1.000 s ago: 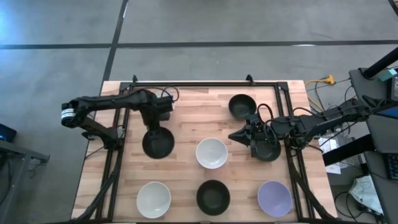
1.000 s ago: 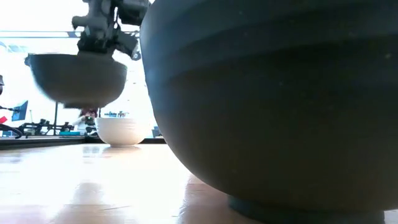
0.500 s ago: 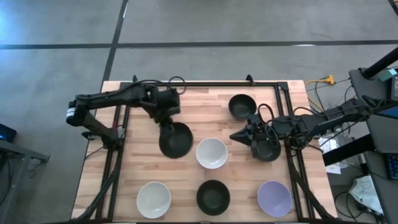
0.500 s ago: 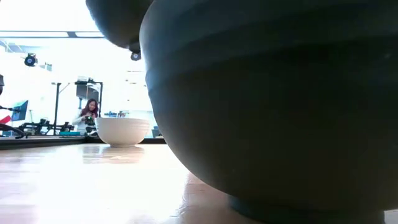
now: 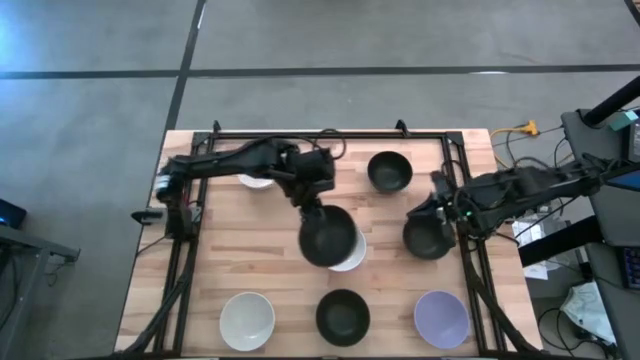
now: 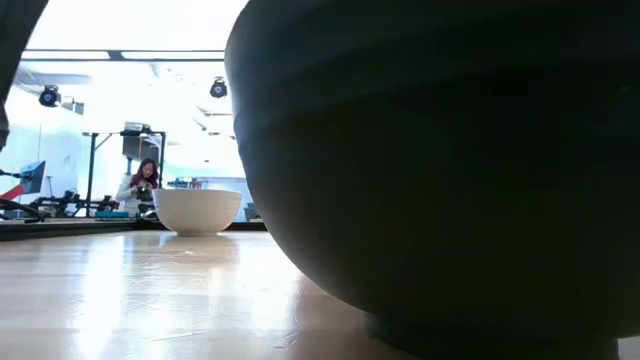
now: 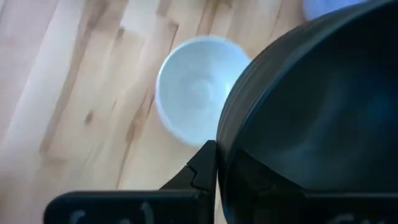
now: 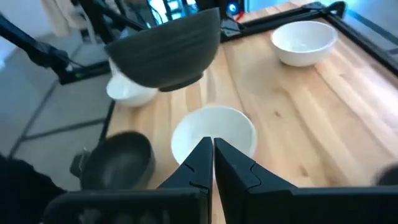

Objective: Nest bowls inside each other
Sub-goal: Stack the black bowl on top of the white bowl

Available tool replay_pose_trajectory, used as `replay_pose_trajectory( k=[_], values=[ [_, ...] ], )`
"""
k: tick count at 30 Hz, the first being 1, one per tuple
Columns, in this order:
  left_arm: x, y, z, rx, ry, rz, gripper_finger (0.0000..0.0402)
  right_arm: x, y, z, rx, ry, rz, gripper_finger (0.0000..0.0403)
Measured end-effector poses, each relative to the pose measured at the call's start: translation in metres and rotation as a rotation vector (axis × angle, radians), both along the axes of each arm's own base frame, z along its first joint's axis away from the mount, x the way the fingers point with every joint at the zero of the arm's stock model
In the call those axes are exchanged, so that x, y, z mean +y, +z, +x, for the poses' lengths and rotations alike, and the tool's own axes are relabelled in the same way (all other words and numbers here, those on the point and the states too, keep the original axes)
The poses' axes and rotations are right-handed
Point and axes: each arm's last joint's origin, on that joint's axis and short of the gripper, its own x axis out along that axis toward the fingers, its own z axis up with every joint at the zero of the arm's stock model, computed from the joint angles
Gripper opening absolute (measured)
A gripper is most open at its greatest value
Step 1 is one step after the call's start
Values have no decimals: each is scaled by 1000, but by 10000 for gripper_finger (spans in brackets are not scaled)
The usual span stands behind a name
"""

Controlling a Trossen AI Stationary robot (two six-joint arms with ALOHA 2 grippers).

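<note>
My left gripper [image 5: 308, 203] is shut on a black bowl [image 5: 327, 236] and hangs it in the air over the middle white bowl [image 5: 350, 258]. The right wrist view shows that black bowl [image 8: 163, 53] floating above the white bowl [image 8: 214, 138]. My right gripper [image 5: 418, 210] is shut and touches nothing. It hovers at the far-left side of another black bowl [image 5: 429, 238], which stands on its foot near the table's right edge. My left gripper has the black bowl by its rim [image 7: 219, 155], on the side toward the table's far-left. One finger [image 7: 202, 167] lies against the outside of the wall; the other is inside the bowl. The fingers come from above. The bowl is lifted clear and slightly tilted.
More bowls stand on the wooden table: a black one [image 5: 389, 171] at the far side, a white one [image 5: 253, 180] half under the left arm, and a white [image 5: 247, 320], a black [image 5: 342, 316] and a lavender [image 5: 441, 318] along the near edge. A black rail [image 5: 330, 134] frames the table.
My left gripper has carried the black bowl from the table's left side toward the right, higher off the table, until it hangs over the middle white bowl. A white bowl at the far left has come into sight. My right gripper has drawn back toward the right edge.
</note>
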Motion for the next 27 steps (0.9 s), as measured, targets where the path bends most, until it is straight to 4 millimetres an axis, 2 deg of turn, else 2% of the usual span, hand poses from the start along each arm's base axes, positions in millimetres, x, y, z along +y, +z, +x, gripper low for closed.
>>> replay_pose_trajectory(
  k=[5,12,18,27],
  values=[
    [0,-9,28,44,26,-72,8,-6,22,-18,44,-1,-56,9],
    [6,-43,51,206,81,-99,2,-10,33,-30,67,6,-101,9],
    [9,-62,61,265,92,-101,1,-10,33,-30,72,25,-135,9],
    [12,-92,77,329,108,-65,1,-8,15,-26,131,27,-131,9]
  ],
)
